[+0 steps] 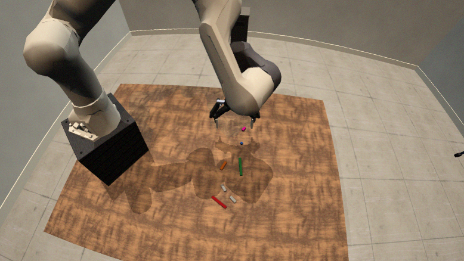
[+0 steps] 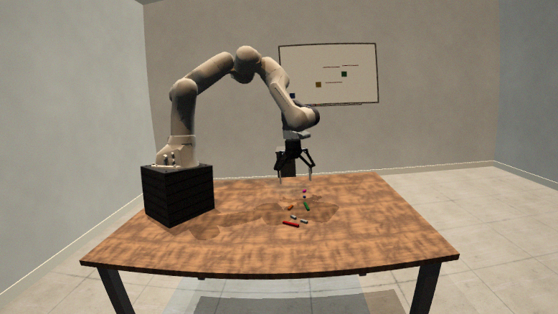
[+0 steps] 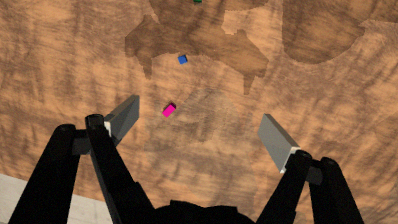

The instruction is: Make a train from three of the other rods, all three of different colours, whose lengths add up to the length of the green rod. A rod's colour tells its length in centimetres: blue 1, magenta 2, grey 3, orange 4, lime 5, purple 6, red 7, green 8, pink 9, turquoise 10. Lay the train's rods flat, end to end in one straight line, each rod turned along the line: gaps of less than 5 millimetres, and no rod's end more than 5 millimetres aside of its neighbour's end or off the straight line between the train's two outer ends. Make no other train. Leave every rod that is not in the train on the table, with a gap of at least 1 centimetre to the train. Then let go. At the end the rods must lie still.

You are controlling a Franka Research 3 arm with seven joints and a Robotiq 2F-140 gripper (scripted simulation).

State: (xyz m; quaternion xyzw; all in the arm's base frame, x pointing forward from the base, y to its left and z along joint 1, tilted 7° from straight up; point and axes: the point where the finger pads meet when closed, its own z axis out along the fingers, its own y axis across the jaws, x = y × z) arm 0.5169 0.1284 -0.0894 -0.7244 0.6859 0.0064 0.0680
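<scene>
My gripper (image 1: 234, 123) is open and empty, high above the far middle of the table; it also shows in the wrist view (image 3: 199, 126). Below it and between the fingers lies the short magenta rod (image 3: 169, 110), also in the top view (image 1: 243, 129). The tiny blue rod (image 3: 183, 59) (image 1: 241, 142) lies a little nearer the front. The green rod (image 1: 240, 166) and the orange rod (image 1: 223, 165) lie side by side further forward. Two grey rods (image 1: 223, 188) (image 1: 232, 199) and the red rod (image 1: 218, 201) lie nearest the front.
The black robot base block (image 1: 105, 147) stands at the table's left. All rods lie apart from each other in the middle of the wooden table (image 2: 273, 226), seen small in the exterior view.
</scene>
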